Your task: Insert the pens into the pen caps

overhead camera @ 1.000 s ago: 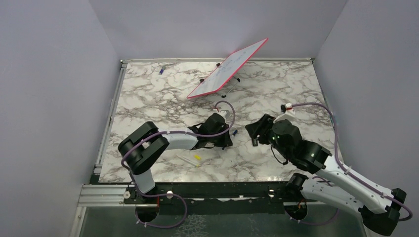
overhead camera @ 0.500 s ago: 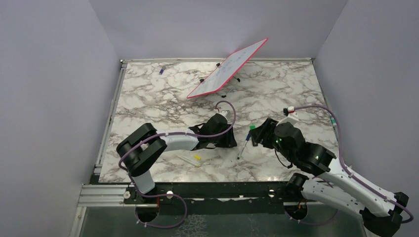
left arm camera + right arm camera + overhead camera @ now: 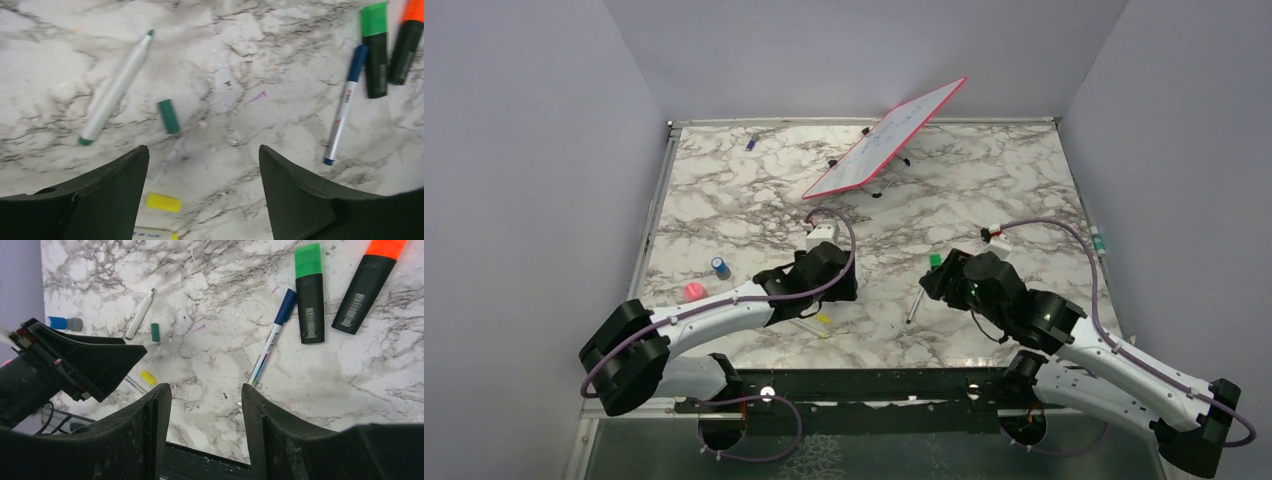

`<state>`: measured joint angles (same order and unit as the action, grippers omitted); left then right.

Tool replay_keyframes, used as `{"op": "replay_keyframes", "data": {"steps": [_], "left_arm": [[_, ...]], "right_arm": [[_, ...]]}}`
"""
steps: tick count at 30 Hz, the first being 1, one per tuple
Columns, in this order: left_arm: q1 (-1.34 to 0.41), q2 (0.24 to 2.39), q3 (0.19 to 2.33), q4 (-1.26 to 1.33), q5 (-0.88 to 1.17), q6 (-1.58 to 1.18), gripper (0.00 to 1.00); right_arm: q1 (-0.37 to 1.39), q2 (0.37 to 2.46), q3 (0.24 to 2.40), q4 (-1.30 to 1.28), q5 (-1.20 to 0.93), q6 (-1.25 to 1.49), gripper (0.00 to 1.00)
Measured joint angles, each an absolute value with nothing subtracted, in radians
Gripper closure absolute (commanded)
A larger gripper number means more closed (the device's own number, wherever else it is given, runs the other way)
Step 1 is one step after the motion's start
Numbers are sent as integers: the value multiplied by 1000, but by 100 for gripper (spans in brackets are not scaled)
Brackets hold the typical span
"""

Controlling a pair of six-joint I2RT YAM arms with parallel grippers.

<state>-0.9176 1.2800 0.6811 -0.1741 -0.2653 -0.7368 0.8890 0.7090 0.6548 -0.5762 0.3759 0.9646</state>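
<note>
Left fingers (image 3: 100,197) apart over green cap (image 3: 168,116) and uncapped white pen (image 3: 115,90), frame centre-left. Right fingers (image 3: 125,440) apart over blue-capped pen (image 3: 272,335); green highlighter (image 3: 310,295) just beside it, upper right. Whiteboard (image 3: 884,138) on table (image 3: 724,200), upper centre, well apart.

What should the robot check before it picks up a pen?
1. Is the left gripper empty? Ok: it is open with nothing in it.
2. Is the right gripper empty? Ok: it is open with nothing in it.
3. Is the thin white pen with the green tip free to grab? Ok: it lies alone on the marble table.
4. Is the small green cap easy to find? Ok: it lies loose beside that pen, not touching it.
5. Which end of the cap is open? Cannot tell.
</note>
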Motion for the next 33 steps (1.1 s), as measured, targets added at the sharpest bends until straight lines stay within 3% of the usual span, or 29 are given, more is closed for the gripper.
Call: {"op": "replay_keyframes", "data": {"steps": [6,13,22,33], "left_arm": [[-822,1236,680,-278,-360,-649,14],[-714,1304,697,-276,-374,-578,47],[-676,1404,697,-250,-323,-532,48],[-673,1461,698,-240,-282,-486,74]], "right_arm": [[889,761,653,-550,350,964,42],[889,765,653,-548,348,964,42],[889,788,665,-548,350,957,42],[889,804,666,-543,350,949,42]]}}
